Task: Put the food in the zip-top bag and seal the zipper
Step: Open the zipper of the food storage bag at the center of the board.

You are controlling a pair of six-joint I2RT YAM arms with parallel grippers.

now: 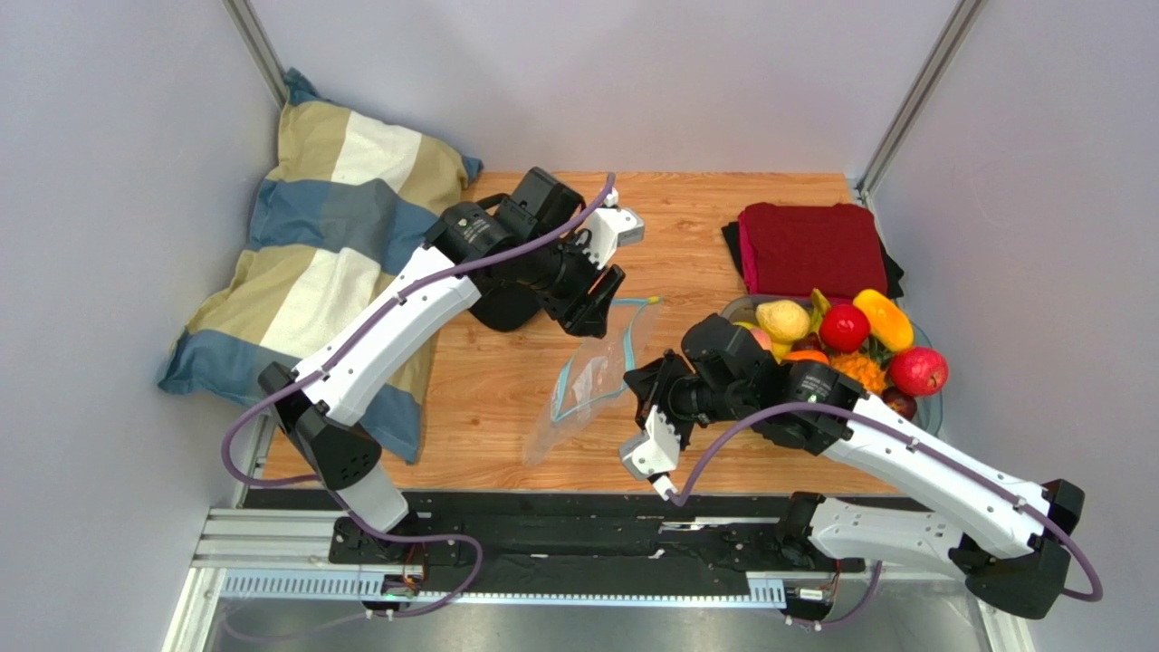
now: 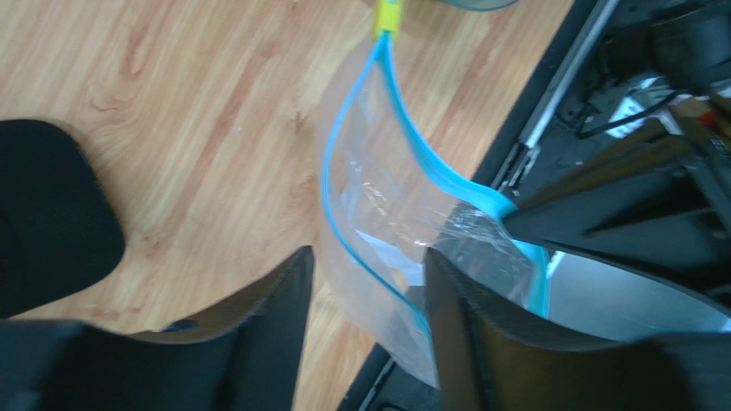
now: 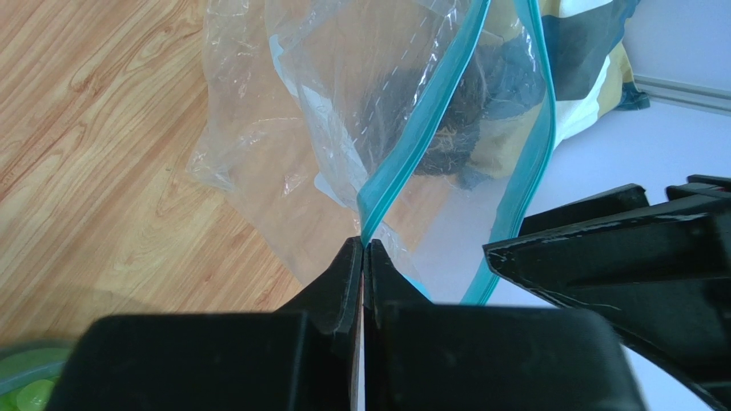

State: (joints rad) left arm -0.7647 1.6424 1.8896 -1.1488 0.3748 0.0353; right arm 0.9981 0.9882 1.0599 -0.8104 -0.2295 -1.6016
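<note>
While my right pincer [image 3: 362, 257] clamps 1 lip of the zipper [image 3: 422, 128], my left pincer [image 2: 369, 282] straddles the other, jaws apart; I should close squarely on it before spreading the bag [image 3: 257, 154].

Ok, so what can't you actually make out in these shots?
- Top view: where the right hand meets the zip-top bag, covered by the right arm.
- Top view: part of the food, under that same arm.
- Left wrist view: the near end of the zipper, behind the left hand.
- Right wrist view: nearly all the food, cut off at the bottom-left corner.
</note>
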